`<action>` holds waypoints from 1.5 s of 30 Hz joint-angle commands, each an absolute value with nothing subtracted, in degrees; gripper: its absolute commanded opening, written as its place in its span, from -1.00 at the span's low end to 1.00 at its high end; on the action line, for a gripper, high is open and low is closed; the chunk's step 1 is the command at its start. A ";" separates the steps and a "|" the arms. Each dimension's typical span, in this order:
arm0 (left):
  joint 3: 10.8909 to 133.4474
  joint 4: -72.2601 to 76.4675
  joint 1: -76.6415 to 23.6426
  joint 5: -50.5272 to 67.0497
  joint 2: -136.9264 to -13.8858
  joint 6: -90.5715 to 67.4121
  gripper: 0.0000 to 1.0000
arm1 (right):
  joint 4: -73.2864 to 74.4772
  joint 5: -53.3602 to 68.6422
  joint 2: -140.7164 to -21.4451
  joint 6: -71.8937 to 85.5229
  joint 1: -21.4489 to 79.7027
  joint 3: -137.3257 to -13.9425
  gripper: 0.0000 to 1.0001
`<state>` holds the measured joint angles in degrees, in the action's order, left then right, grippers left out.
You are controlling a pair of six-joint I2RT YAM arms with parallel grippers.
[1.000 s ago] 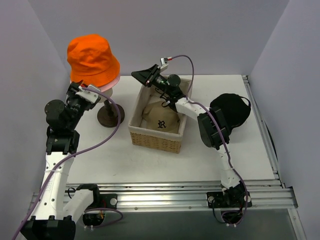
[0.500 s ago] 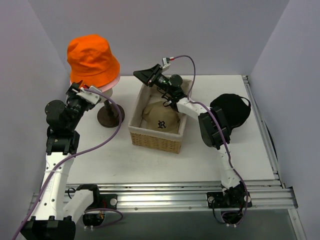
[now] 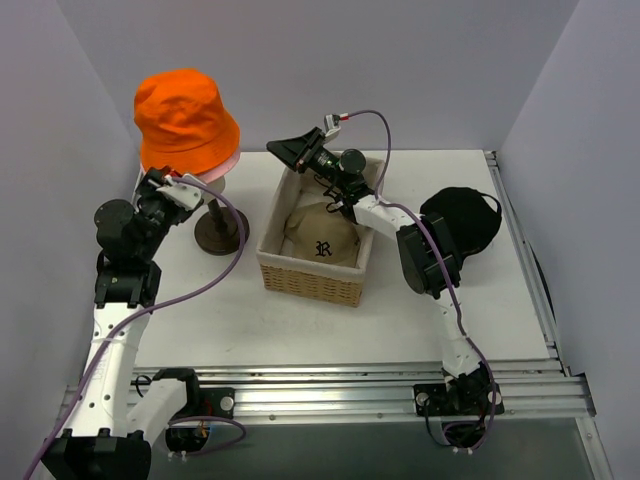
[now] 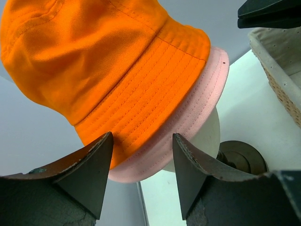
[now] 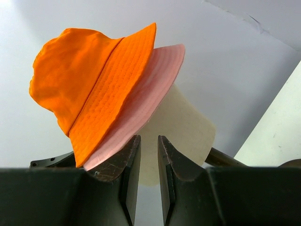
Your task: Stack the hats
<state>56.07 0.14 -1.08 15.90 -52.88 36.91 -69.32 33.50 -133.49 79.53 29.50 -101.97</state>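
Note:
The bright orange bucket hat (image 3: 185, 118) sits over the pale pink bucket hat (image 3: 225, 166) on the cream mannequin head. My left gripper (image 3: 163, 181) is open just below their brims. In the left wrist view its fingers (image 4: 99, 174) flank the pink brim (image 4: 188, 120) under the orange hat (image 4: 108, 70) without touching it. My right gripper (image 3: 292, 150) hovers over the basket's far left corner, empty, with its jaws a narrow gap apart. It faces the orange hat (image 5: 89, 80) and the pink hat (image 5: 146, 89). The tan cap (image 3: 322, 240) lies in the basket. The black cap (image 3: 462, 220) lies on the table at right.
The mannequin head (image 4: 207, 136) stands on a dark round base (image 3: 220, 232) at the back left. The woven basket (image 3: 300, 280) sits mid-table and also shows in the left wrist view (image 4: 282, 70). The walls stand close behind and to the left of the hats.
My left gripper has edged slightly down and right toward the hat brims. My right gripper has shifted a little right over the basket's corner.

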 commanded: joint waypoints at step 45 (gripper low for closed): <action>56.51 -4.83 -1.32 18.28 -53.96 36.83 -0.95 | -79.10 35.95 -126.91 81.56 27.60 -97.21 -0.64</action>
